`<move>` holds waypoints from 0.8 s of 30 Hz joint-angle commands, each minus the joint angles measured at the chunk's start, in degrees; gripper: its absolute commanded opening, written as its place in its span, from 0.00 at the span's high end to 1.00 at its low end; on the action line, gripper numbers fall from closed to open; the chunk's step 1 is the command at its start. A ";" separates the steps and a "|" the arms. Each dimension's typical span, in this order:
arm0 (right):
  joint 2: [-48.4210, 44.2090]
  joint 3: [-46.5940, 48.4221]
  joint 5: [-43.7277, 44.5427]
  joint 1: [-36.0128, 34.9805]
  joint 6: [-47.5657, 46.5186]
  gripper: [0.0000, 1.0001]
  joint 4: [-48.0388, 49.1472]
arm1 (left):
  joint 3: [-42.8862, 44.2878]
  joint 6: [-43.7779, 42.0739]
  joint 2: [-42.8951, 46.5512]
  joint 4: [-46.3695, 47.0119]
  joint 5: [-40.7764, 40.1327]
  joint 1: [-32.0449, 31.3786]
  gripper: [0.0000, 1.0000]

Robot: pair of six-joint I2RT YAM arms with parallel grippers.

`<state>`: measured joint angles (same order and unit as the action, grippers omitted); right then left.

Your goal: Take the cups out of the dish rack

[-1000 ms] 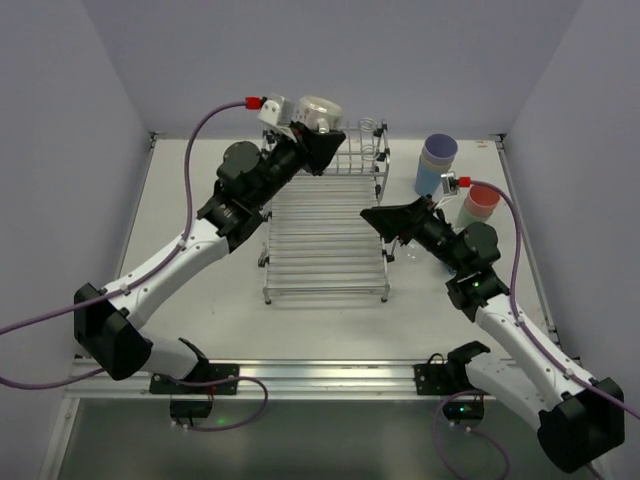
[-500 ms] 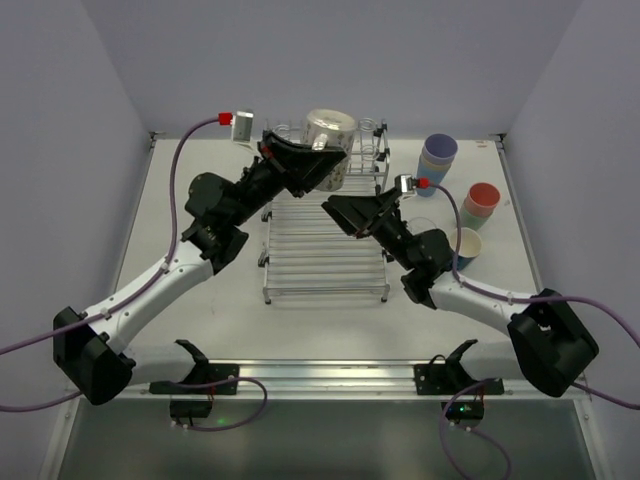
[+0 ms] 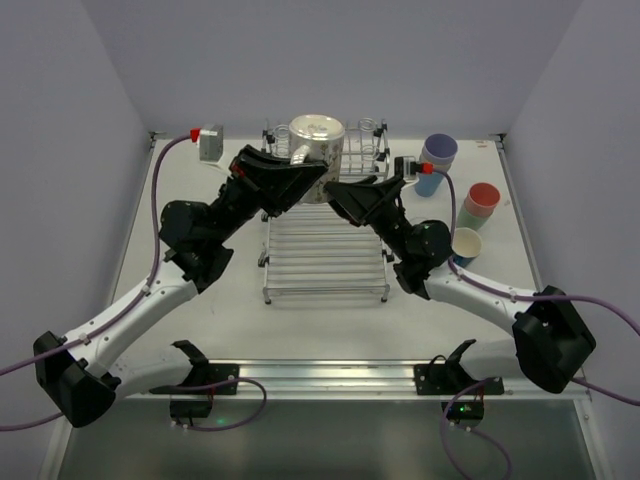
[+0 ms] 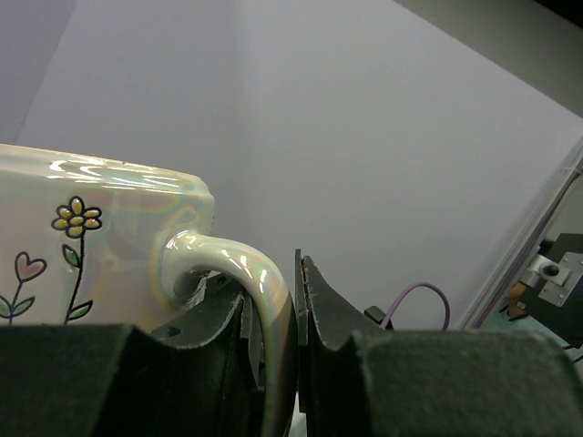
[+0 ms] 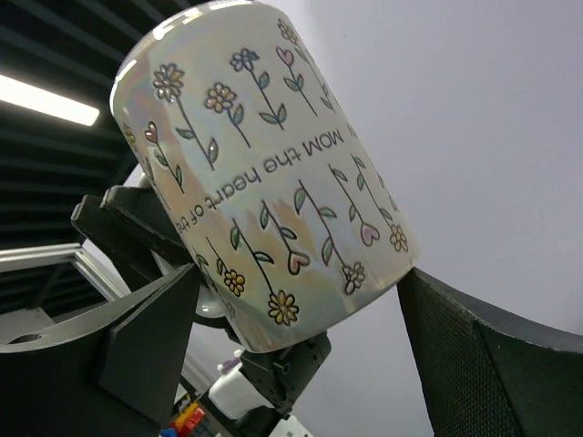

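Observation:
My left gripper (image 3: 303, 172) is shut on the handle of a pearly white mug (image 3: 318, 138) printed with flowers, and holds it in the air over the far end of the chrome dish rack (image 3: 325, 262). In the left wrist view the handle (image 4: 239, 266) is pinched between the fingers (image 4: 330, 314). My right gripper (image 3: 342, 192) is open, with its jaws spread on either side of the mug's body (image 5: 264, 173). The rack's slatted tray holds nothing. The dark-blue mug and the clear glass mug do not show.
To the right of the rack stand a stack of lavender and blue tumblers (image 3: 437, 160), a pink tumbler stacked on a green one (image 3: 481, 203) and a tan tumbler (image 3: 466, 245). Grey walls close in the table on the left, back and right.
My left gripper has carried the mug higher over the rack's far end. My right gripper has swung left from the tumblers and come up around the mug.

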<state>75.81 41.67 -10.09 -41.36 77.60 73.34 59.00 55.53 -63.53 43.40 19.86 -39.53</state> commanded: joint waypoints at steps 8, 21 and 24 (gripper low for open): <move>-2.33 7.90 -0.72 -1.17 -9.66 0.19 21.93 | -2.31 2.56 3.41 14.43 -0.96 -0.64 1.00; -5.32 5.62 -8.54 -1.26 -9.84 0.30 21.49 | -6.44 2.83 6.40 10.57 -0.62 -0.72 1.00; -6.20 4.74 -10.38 -0.83 -10.10 0.36 21.58 | -7.14 1.70 6.40 9.16 0.70 -0.64 1.00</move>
<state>72.97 45.56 -19.14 -42.70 70.00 71.24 52.49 57.93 -58.41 51.57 18.94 -39.88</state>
